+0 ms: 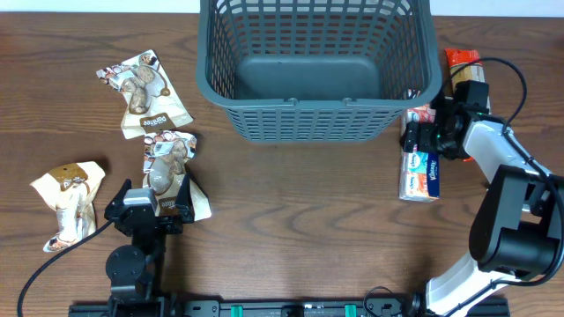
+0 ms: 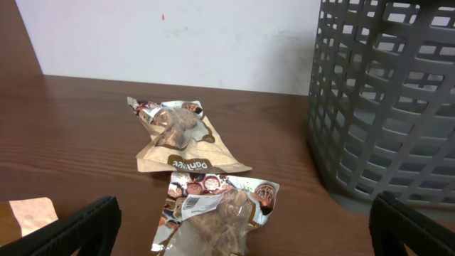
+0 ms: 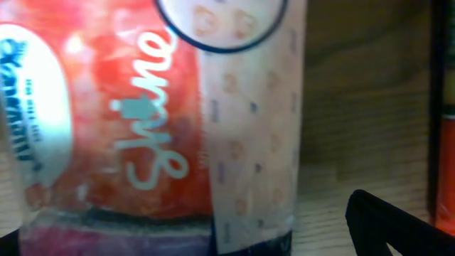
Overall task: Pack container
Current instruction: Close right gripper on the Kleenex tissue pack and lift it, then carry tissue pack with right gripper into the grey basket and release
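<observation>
The dark grey-blue container [image 1: 317, 101] stands at the back middle, with nothing visible inside; its slotted wall shows in the left wrist view [image 2: 384, 107]. My left gripper [image 1: 163, 201] [image 2: 242, 238] is open, its fingers well above a brown snack packet [image 1: 167, 154] [image 2: 213, 220] lying on the table. My right gripper [image 1: 419, 136] [image 3: 227, 231] is open over the middle of a red, white and blue tissue pack [image 1: 421, 172] [image 3: 142, 107]. One finger stands clear to the pack's right; the other is out of view.
A second snack packet [image 1: 145, 92] [image 2: 178, 139] lies behind the first. A third [image 1: 70, 198] lies at the far left. A red-orange packet [image 1: 460, 62] lies right of the container, behind my right arm.
</observation>
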Available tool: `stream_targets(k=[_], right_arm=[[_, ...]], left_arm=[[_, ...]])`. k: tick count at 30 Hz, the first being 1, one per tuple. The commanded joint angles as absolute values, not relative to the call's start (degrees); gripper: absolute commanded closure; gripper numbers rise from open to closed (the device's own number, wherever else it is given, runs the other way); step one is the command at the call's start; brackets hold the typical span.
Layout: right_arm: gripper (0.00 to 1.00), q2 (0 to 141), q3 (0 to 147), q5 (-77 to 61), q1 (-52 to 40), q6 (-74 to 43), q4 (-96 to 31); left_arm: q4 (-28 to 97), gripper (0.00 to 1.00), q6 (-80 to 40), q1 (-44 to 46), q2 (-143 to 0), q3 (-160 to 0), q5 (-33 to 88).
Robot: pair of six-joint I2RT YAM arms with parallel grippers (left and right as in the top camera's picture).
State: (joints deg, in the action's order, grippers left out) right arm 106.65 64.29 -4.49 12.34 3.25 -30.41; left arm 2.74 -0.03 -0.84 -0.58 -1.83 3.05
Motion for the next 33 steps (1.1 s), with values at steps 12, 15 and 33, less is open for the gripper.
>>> stream_targets(k=[12, 15, 33], right_arm=[[0.49, 110.1, 63.8, -3.5, 12.8, 1.7, -31.0], [0.79, 110.1, 63.8, -3.4, 12.8, 1.3, -30.8], [0.99, 98.4, 83.6, -3.5, 20.2, -8.7, -40.0]], left_arm=[[3.6, 0.01, -0.3, -0.6, -0.2, -0.3, 3.9], [3.6, 0.01, -0.3, -0.6, -0.2, -0.3, 3.9], [3.6, 0.01, -0.3, -0.6, -0.2, -0.3, 4.1]])
